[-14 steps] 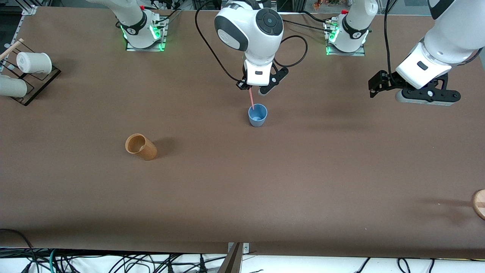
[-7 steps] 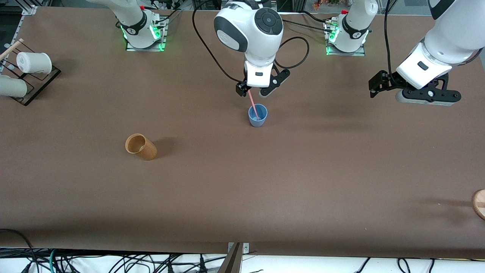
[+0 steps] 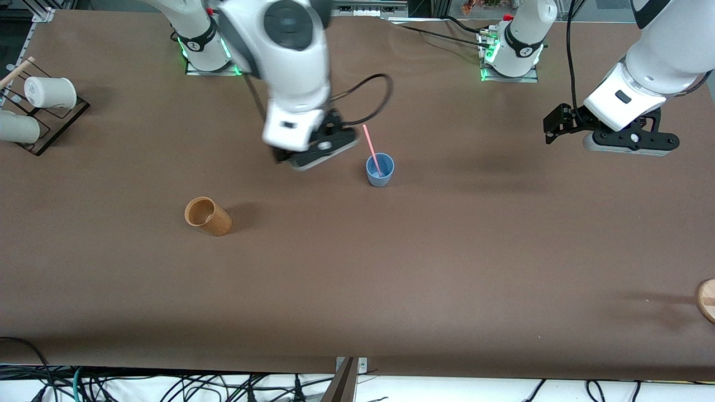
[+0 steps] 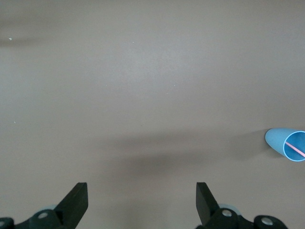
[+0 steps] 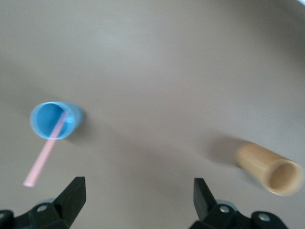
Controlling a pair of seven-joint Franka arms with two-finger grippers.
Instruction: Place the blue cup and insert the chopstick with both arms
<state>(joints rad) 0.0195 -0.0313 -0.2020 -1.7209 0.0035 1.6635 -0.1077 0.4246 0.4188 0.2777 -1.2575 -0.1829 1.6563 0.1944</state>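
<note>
Two arms show from the front: the blurred right gripper hangs beside the cup, the chopstick standing in it, tilted toward the bases. The left gripper waits apart. Each wrist view shows wide, empty fingers; the left cuts off the cup.

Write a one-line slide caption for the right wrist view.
Open right gripper above the brown table; thin pink chopstick leans in the small blue cup, tan wooden cup nearby.

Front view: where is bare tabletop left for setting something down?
Brown tabletop lies bare nearer the camera than the blue-grey cup holding the pink chopstick and the tan wooden cup. White cups on a rack crowd the right arm's end.
</note>
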